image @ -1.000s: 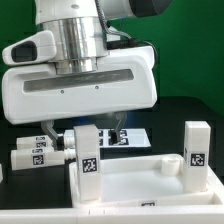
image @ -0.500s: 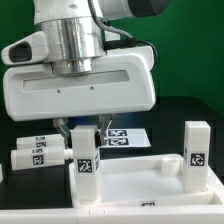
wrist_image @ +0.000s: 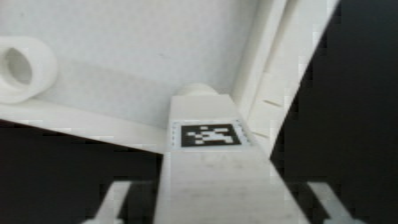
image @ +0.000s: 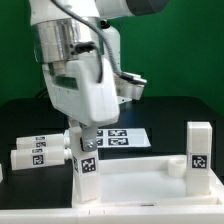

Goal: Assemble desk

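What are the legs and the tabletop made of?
Legs: they look like white plastic, smooth and matte, with crisp moulded edges. Tabletop: probably the same plastic, as it has the same plain white, slightly shiny surface and a moulded raised rim.

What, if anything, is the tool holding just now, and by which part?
The white plastic square leg, by its upper end; the tool straddles it, though firm contact cannot be told.
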